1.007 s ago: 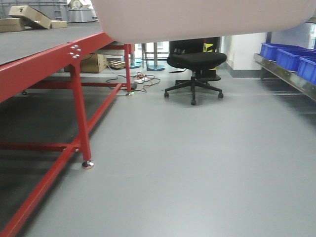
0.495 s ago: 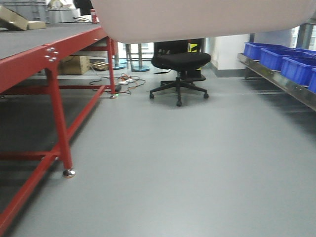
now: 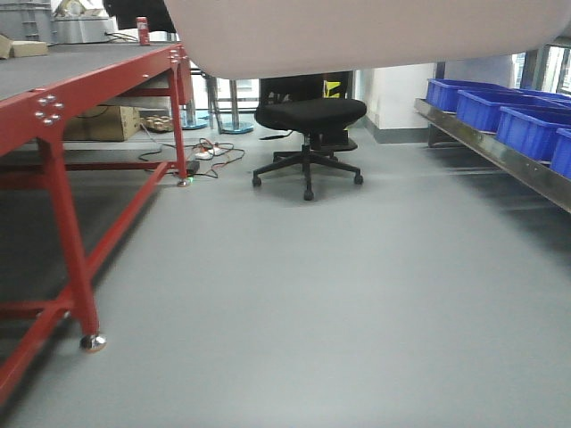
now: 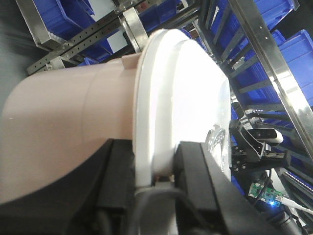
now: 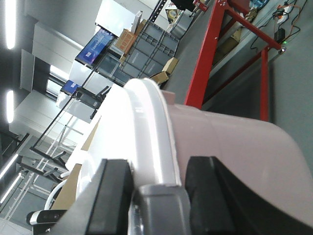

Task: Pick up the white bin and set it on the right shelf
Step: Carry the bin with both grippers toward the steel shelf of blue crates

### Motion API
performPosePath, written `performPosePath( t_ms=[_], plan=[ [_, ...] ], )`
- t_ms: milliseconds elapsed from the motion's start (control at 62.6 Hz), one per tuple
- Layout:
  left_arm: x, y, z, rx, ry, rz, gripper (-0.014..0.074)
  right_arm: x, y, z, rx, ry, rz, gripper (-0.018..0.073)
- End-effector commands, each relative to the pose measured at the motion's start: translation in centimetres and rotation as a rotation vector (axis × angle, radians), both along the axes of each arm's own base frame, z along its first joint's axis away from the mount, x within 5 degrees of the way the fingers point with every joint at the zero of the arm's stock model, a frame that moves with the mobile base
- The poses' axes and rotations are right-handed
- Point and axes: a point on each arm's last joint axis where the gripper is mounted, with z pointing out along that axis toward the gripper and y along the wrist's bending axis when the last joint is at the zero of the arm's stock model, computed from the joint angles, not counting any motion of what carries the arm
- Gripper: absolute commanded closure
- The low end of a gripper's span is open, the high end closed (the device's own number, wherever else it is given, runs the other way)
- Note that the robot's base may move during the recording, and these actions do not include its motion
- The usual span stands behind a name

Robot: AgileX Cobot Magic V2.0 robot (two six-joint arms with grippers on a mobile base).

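Front view, white bin [image 3: 357, 36]: only its pale rounded underside shows, hanging across the top edge above the grey floor [image 3: 339, 303]; neither claw is in sight here.
Front view, right shelf [image 3: 500, 153]: its steel rail runs along the right side, lower than the bin and apart from it.
Front view, blue crates [image 3: 526, 125]: they stand in a row on that shelf; what they hold cannot be seen.
Front view, other things: a red table [image 3: 53, 98] on the left, a cardboard box [image 3: 103, 123] under it, and an office chair [image 3: 308, 116] beyond the bin.
Left wrist view, left claw [image 4: 154, 161]: it is clamped on the bin's rim, with one black finger [image 4: 117, 176] against the pinkish wall and the other on the lid [image 4: 186, 93].
Left wrist view, contents: the lid is on, so the inside cannot be told.
Left wrist view, beyond the claw: more blue crates sit in steel racking past the lid.
Right wrist view, right claw [image 5: 156, 171]: it pinches the opposite rim, its fingers [image 5: 115, 191] set either side of the lid's edge.
Right wrist view, beyond the claw: the red table and stacked grey crates [image 5: 146, 46], whose contents are unseen.
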Motion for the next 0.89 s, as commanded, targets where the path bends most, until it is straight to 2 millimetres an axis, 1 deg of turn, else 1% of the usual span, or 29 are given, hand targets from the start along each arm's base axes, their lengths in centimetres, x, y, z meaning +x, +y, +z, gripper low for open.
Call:
performPosePath(
  t_ms=[0,879],
  plan=[
    [-3.62,-1.76,2.95,-0.039,-0.132,-0.242,0.0722,-2.12,1.84,3.59,0.120,-0.155,0.173,0.0501],
    [-3.62,-1.76,2.95,-0.039,-0.132,-0.242,0.0722,-2.10,1.82,3.58,0.119,-0.154,0.170,0.0501]
  ],
)
